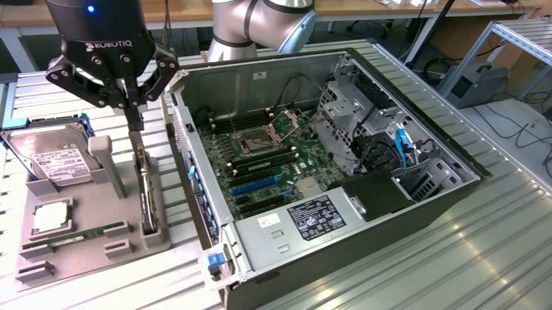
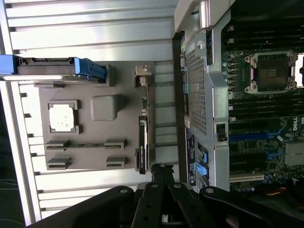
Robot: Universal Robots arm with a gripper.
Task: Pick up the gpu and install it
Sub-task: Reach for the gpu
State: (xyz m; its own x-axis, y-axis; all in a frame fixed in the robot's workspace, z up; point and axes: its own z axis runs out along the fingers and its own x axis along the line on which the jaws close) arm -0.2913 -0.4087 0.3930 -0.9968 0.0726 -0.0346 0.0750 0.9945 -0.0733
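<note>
1. The slatted metal table (image 1: 483, 258) lies under everything, well below the jaws.
2. The open computer case (image 1: 388, 239) lies on its side, just beside the jaws toward the exterior view's right, with its motherboard (image 1: 267, 161) exposed.
3. The grey holder tray (image 1: 95, 206) sits directly beneath the jaws.
4. The gripper (image 1: 134, 119) hangs over the tray with its jaws pressed together and nothing between them.
5. The hard drive (image 1: 56, 158) leans in the tray, off to the jaws' side, away from the case.
6. The gpu (image 1: 147, 187) stands on edge in its tray slot, right under the jaws; the tips may be touching its upper end, but I cannot be sure.
7. The processor chip (image 1: 52, 216) lies flat and the RAM stick (image 1: 77, 237) stands on edge in the tray, farther from the jaws.
</note>
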